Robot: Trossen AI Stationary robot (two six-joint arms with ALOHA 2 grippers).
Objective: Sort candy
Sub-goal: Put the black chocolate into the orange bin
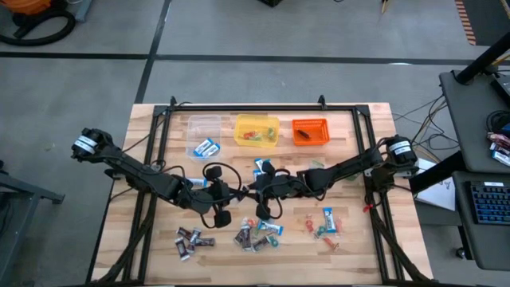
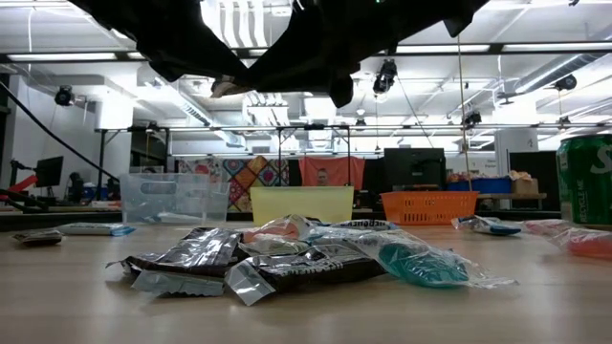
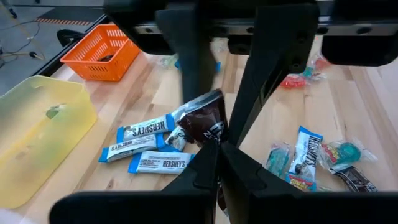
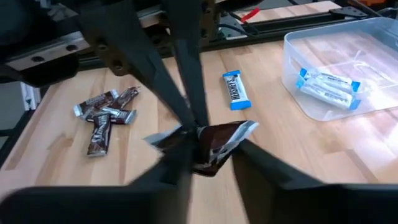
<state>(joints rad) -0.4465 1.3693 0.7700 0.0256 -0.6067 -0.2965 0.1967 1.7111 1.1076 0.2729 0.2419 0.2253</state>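
Note:
A dark brown wrapped candy (image 3: 205,124) hangs above the middle of the table, where both arms meet. My left gripper (image 3: 217,148) comes from the table's left and is shut on it. My right gripper (image 4: 214,155) comes from the right, with one finger on each side of the same candy. In the high view the two grippers (image 1: 239,191) (image 1: 260,190) hide the candy. More candy lies on the table: brown pieces (image 1: 191,237), a mixed heap (image 1: 256,233), a small bright cluster (image 1: 323,223) and blue-and-white bars (image 3: 146,149). My left gripper pinches one end of the brown wrapper (image 3: 214,138) between its two fingertips, coming from the table's left and slanting down. The candy sticks out beyond the fingertips, clear of the table. My right gripper has the wrapper's body (image 4: 221,142) between its two fingers, coming from the table's right at a slight downward slant. Its fingers (image 4: 261,163) lie against the wrapper's two sides. The crinkled silver ends (image 4: 160,137) stick out past them.
Along the far edge stand a clear tub (image 1: 195,121) with blue-and-white bars inside, a yellow tub (image 1: 256,130) and an orange basket (image 1: 310,131). A black frame rail (image 1: 263,108) runs around the tabletop. A green can (image 2: 585,182) shows in the low view.

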